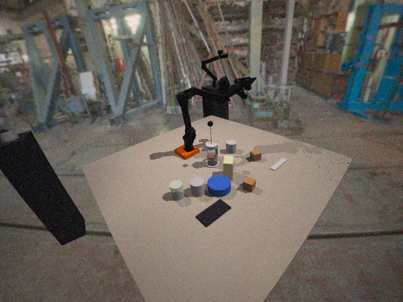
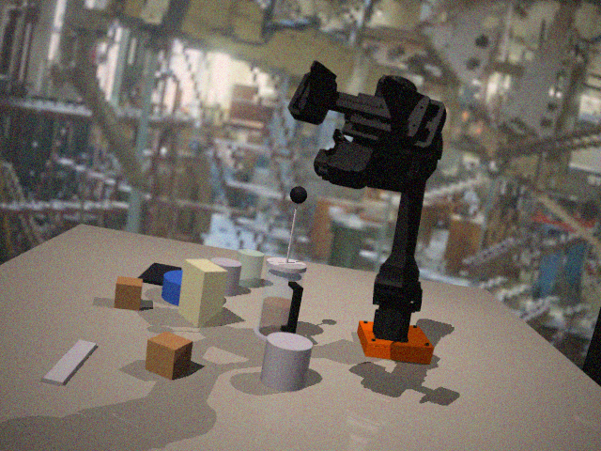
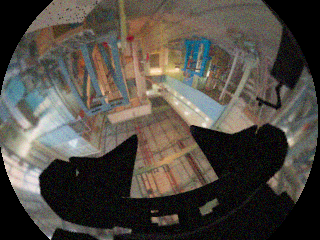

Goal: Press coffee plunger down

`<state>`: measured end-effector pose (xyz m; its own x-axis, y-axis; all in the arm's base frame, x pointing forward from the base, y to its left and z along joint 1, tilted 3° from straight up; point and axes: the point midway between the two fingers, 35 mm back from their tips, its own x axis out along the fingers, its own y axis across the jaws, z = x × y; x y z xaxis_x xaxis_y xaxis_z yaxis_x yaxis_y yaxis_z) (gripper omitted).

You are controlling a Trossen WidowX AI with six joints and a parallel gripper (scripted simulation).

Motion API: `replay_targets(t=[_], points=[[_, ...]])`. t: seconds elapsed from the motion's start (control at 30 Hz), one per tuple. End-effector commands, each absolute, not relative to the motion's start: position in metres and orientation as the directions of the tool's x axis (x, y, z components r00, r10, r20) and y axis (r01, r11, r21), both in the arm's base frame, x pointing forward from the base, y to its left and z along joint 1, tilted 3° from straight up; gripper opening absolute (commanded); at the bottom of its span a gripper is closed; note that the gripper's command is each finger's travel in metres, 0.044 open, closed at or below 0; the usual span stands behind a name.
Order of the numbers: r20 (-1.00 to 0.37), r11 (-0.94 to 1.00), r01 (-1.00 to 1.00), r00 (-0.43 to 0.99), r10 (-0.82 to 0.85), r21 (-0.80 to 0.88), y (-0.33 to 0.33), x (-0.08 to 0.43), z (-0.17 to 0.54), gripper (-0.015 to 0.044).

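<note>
- My gripper (image 3: 164, 132) hangs with its two fingers spread wide apart and nothing between them; the wrist view shows only blurred background through the gap.
- In the exterior view the gripper (image 2: 339, 163) sits high in the air, above and to the side of the plunger knob (image 2: 298, 194), clear of it and not touching.
- The arm (image 2: 408, 218) rises from an orange base (image 2: 395, 343) and folds over at the top.
- The coffee press (image 1: 211, 154) stands upright just beside the orange base (image 1: 186, 151), toward the far corner of the desk (image 1: 201, 260).
- Its plunger rod (image 1: 210, 133) stands up with the black knob (image 1: 210, 123) well above the lid, so the plunger is not yet pressed down.
- Close around the press I see a grey cylinder (image 1: 231, 146), a pale yellow block (image 1: 228, 166) and a brown cube (image 1: 255, 155).
- Further toward the near edge sit a blue disc (image 1: 218, 185), a second grey cylinder (image 1: 196, 186), a pale green cylinder (image 1: 175, 189) and another brown cube (image 1: 249, 184).
- A dark flat plate (image 1: 213, 212) lies nearest the near edge; a white strip (image 1: 278, 163) lies toward the right corner.
</note>
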<state>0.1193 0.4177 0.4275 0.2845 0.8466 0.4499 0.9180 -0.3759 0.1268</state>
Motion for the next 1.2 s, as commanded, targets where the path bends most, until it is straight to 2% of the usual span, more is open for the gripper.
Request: replay_targets(t=[0.0, 0.13, 0.27, 0.43, 0.53, 0.7, 0.83, 1.0, 1.17], points=[[0.445, -0.385, 0.913, 0.29, 0.847, 0.139, 0.417, 0.121, 0.428, 0.0426], [0.379, -0.474, 0.829, 0.354, 0.855, 0.296, 0.405, 0.135, 0.429, 0.044], [0.261, -0.527, 0.61, 0.473, 0.841, 0.592, 0.374, 0.163, 0.43, 0.044], [0.105, -0.339, 0.269, 0.624, 0.774, 0.901, 0.317, 0.196, 0.426, 0.044], [0.038, -0.172, 0.128, 0.686, 0.726, 0.977, 0.286, 0.207, 0.422, 0.044], [-0.052, 0.091, -0.011, 0.754, 0.654, 0.996, 0.245, 0.214, 0.415, 0.044], [-0.123, 0.317, -0.087, 0.801, 0.587, 0.945, 0.211, 0.215, 0.408, 0.044], [-0.207, 0.577, -0.139, 0.846, 0.492, 0.805, 0.166, 0.21, 0.397, 0.044], [-0.294, 0.8, -0.162, 0.873, 0.389, 0.577, 0.122, 0.196, 0.384, 0.044]])
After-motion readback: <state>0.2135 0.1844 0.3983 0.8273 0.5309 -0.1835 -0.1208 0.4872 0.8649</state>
